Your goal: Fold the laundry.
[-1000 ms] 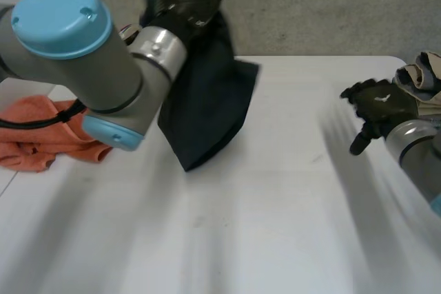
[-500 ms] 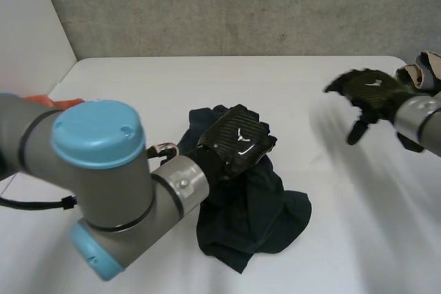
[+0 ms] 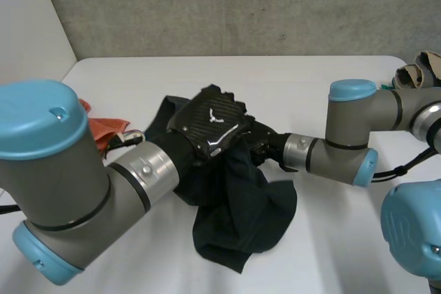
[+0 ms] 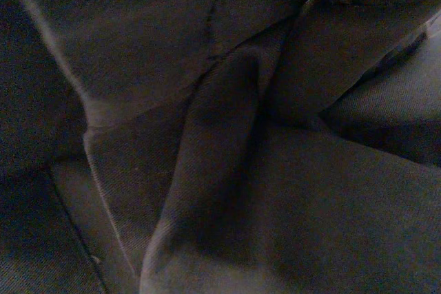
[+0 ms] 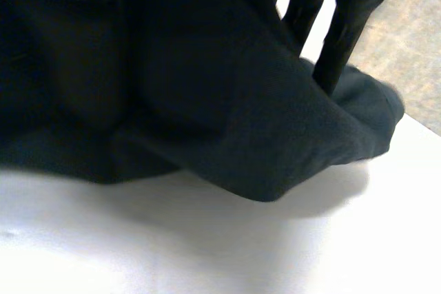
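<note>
Left hand [image 3: 210,123] is raised, turned sideways, at the top of 1 dark garment [image 3: 241,204], mid-table; whether it grips cannot be told. Right hand [image 3: 265,146] meets the same garment from the right, its fingers [image 5: 337,32] straight, tips sunk behind a fold. White table [image 3: 344,239] also carries 1 orange cloth [image 3: 103,127] at left and 1 pale bundle [image 3: 420,67] at far right.

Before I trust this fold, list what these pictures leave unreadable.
1. Left hand grasp: head view gives its back; dark cloth covers the palm side.
2. Right hand hold: a cloth fold hides its far end, right wrist view.
3. Orange cloth: left arm covers most, head view.
</note>
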Tool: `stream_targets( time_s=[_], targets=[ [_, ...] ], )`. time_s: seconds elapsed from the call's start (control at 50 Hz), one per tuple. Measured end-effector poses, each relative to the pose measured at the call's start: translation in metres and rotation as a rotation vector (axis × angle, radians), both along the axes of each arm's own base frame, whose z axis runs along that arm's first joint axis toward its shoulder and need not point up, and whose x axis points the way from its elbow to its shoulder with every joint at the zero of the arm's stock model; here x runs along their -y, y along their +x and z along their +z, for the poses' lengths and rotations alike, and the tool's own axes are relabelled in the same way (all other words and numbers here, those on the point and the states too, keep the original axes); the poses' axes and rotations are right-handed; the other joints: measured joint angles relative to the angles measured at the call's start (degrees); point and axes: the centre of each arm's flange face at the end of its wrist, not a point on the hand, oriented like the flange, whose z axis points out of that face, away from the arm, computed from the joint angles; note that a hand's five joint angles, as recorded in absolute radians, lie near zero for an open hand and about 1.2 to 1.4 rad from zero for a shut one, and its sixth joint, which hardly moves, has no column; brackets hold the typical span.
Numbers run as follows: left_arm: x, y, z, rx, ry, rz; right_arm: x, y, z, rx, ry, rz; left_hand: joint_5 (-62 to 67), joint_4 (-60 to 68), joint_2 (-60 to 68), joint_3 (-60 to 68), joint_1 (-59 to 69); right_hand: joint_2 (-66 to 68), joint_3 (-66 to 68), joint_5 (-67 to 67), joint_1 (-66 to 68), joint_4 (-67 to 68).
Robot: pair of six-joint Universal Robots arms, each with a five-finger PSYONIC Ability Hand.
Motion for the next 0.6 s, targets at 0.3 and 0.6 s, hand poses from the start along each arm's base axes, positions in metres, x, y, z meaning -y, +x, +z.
stream_targets(
  time_s=[0.3,0.6],
  targets=[
    [0.081,0.007,0.043,-0.153,-0.173,0.126,0.077,-0.085,0.145,0.139,-0.188,-0.750,-1.37,-2.88,-2.31,-1.75,-0.26,17.90,21.30,17.43,17.21,22.13],
    [0.100,-0.007,-0.034,0.030,0.131,0.126,-0.051,-0.115,0.104,-0.302,-0.137,-0.661,-15.47,-17.46,-17.56,-16.27,-14.48,17.75,21.68,19.46,18.80,22.06]
  ],
)
